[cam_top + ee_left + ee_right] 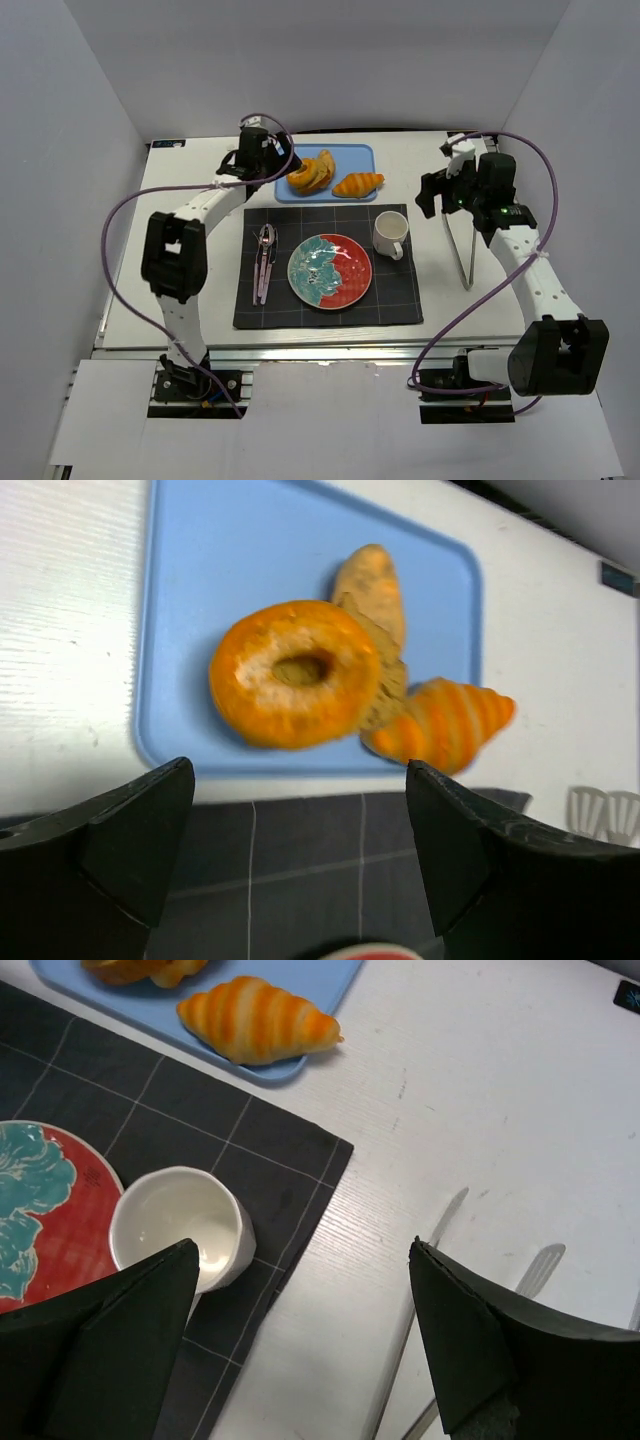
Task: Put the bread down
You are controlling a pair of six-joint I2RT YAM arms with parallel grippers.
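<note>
Three breads lie on a blue tray (300, 192): an orange ring-shaped bread (292, 673), a brown bun (372, 585) behind it, and a striped croissant (440, 722). The croissant also shows in the top view (358, 184) and the right wrist view (255, 1020). A red and teal plate (330, 270) sits on the dark placemat (395, 300). My left gripper (300, 850) is open and empty, hovering at the tray's left edge just short of the ring bread. My right gripper (305, 1345) is open and empty over the bare table right of the white cup (175, 1222).
A spoon and fork (264, 262) lie on the placemat left of the plate. The white cup (390, 236) stands at the plate's right. Metal tongs (466, 255) lie on the white table (150, 290) below my right gripper. White walls enclose the table.
</note>
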